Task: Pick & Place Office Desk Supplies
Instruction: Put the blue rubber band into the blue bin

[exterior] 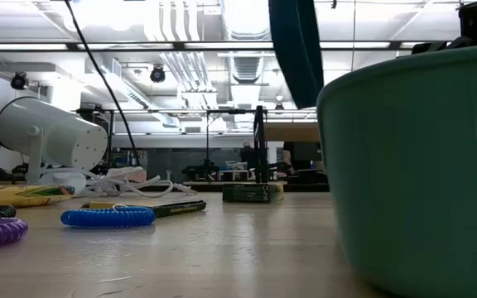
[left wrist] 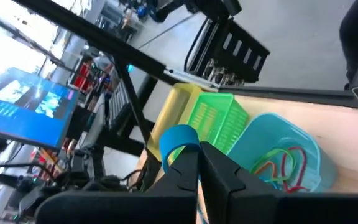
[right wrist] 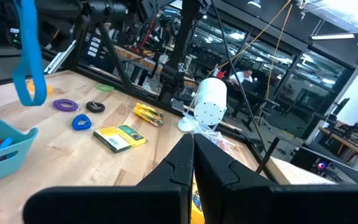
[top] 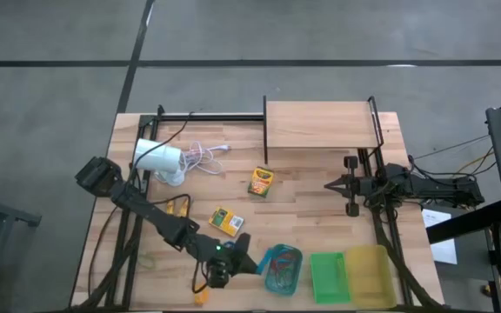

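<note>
Two crayon boxes lay on the wooden table, three plastic trays stood in a row at its near edge, and several coiled loops were scattered at its left end. Starting at the left, the white lamp stood on its base with its cord curled beside it. Near it lay a purple loop, a black loop and a blue coiled loop, all springy spirals of thin plastic. The left gripper hung just left of the teal tray, its fingers pressed together on a flat light-blue loop held above the table. One crayon box lay flat beside that arm; the other crayon box lay farther back near the middle, both yellow-and-green card. The teal tray held orange and green loops. Next came the slatted green tray, then the yellow tray. The right gripper waited at the table's right side, fingers closed together on nothing
</note>
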{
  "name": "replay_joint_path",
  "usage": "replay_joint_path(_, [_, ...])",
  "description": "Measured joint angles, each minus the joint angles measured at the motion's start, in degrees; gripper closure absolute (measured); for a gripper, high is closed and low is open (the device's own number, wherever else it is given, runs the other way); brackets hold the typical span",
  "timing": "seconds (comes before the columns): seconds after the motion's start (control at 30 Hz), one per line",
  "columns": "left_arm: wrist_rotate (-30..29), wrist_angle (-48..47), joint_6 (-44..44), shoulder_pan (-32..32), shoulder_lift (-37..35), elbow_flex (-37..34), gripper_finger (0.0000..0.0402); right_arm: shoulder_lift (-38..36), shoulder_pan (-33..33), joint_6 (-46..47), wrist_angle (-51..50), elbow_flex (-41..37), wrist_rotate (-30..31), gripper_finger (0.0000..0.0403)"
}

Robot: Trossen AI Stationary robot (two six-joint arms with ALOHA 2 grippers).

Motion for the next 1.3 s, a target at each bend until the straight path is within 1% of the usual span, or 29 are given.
replay_joint_path(0.1, [4.71, 1.62, 0.00, 1.52, 0.00, 0.00, 0.0393, 0.00, 0.01, 0.00, 0.00, -0.01, -0.01, 0.0394])
replay_joint_path(0.3, [17.60, 2.15, 1.09, 5.39, 0.00, 0.00, 0.0393, -0.01, -0.01, 0.00, 0.00, 0.00, 0.00, 0.0394])
replay_joint_path(0.5, [26.05, 3.59, 1.13, 8.17, 0.87, 0.00, 0.0393, 0.00, 0.00, 0.00, 0.01, 0.00, 0.01, 0.0394])
replay_joint_path(0.57, [27.10, 4.70, 1.33, 8.50, 2.22, 0.00, 0.0393, 0.00, 0.01, 0.02, -0.02, -0.01, -0.01, 0.0394])
replay_joint_path(0.9, [27.16, 15.05, 3.87, 8.79, 9.43, 0.40, 0.0393, -0.02, -0.01, 0.00, 0.07, 0.01, -0.01, 0.0394])
replay_joint_path(1.03, [27.15, 15.23, 3.53, 8.79, 13.15, 3.20, 0.0393, -0.02, 0.00, 0.00, 0.03, -0.01, -0.05, 0.0394])
replay_joint_path(1.3, [26.67, 14.71, 1.06, 8.95, 21.23, 11.01, 0.0393, -0.02, -0.01, 0.01, 0.02, 0.01, 0.01, 0.0394])
